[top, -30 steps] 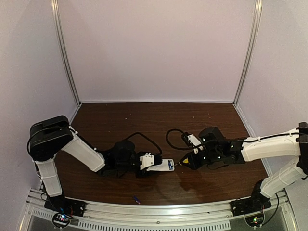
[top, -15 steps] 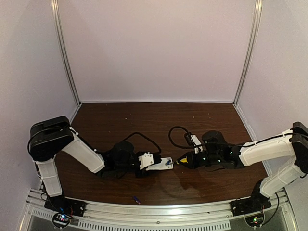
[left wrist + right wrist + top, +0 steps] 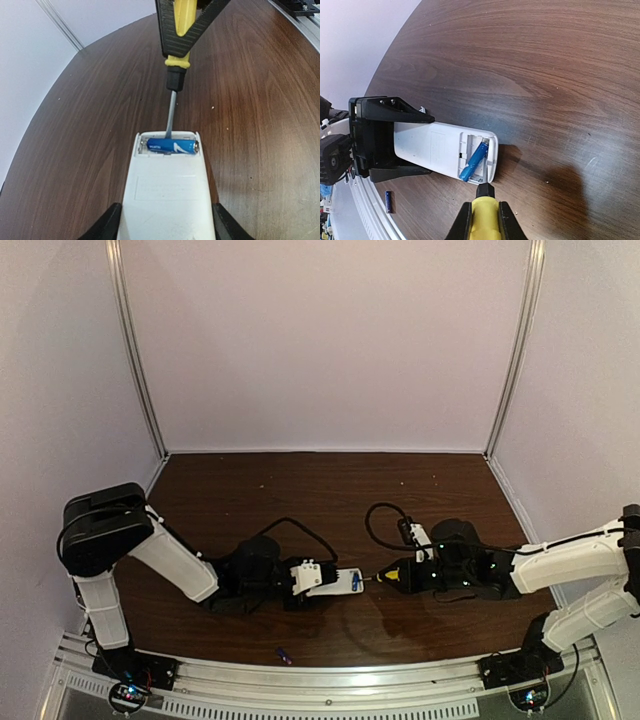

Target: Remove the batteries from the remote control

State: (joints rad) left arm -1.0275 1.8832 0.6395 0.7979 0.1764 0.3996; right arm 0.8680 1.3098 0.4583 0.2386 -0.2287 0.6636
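While left end effector (image 3: 167, 222) is clamping remote control (image 3: 167, 187), right end effector (image 3: 483, 216) is pinching screwdriver (image 3: 173, 95), probing beside battery (image 3: 172, 146): likely light, slick, roll-prone; lever at end.

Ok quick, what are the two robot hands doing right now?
Left gripper: clamped on the remote control.
Right gripper: shut on the screwdriver, by its yellow handle.

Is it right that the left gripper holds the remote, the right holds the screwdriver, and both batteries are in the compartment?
Only one battery is in the remote compartment. The other battery lies loose on the table, clear in the right wrist view. Left gripper on the remote, right gripper on the screwdriver: correct.
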